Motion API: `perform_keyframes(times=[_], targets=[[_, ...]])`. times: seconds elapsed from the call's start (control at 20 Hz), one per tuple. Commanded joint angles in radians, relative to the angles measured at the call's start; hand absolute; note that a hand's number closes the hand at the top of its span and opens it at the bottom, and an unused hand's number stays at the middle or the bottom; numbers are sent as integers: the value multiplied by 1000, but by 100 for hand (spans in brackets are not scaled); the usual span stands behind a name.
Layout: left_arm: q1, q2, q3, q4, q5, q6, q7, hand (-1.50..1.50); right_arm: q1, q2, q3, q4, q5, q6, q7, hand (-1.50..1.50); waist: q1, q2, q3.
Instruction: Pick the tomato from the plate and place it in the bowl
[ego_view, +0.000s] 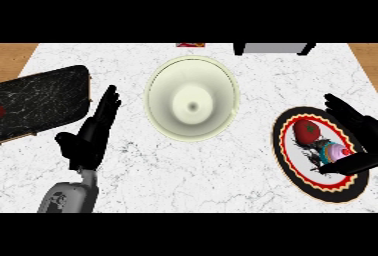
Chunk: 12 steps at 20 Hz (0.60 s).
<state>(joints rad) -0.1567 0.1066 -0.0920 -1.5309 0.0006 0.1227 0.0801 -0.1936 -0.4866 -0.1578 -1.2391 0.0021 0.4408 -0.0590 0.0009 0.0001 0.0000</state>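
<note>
A red tomato (306, 131) lies on a round plate (320, 190) with a black and red patterned rim, at the right of the counter. Beside the tomato on the plate sits a cupcake (334, 151) with pink frosting. My right hand (357, 125) comes in from the right edge, open, fingers above and behind the cupcake and thumb below it, with the tomato just left of the gap between them. A cream bowl (192, 98) stands at the centre, with nothing in it. My left hand (92, 132) rests open at the left, fingers up.
A dark marbled tray (40, 102) with a wooden edge lies at the far left. At the back edge stand a grey object with black legs (273, 48) and a small red item (190, 45). White marble counter spreads around the bowl.
</note>
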Motion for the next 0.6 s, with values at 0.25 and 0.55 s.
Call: perform_keyframes(times=[0.25, 0.55], targets=[[2, -14, 35, 72, -10, -61, -83, 0, -29, 20, -31, 179, 93, 15, -146, -150, 0, 1, 0], [-12, -12, 6, -107, -38, -24, 116, 0, -89, 52, 22, 245, 244, -152, -126, -150, 6, 0, 1]])
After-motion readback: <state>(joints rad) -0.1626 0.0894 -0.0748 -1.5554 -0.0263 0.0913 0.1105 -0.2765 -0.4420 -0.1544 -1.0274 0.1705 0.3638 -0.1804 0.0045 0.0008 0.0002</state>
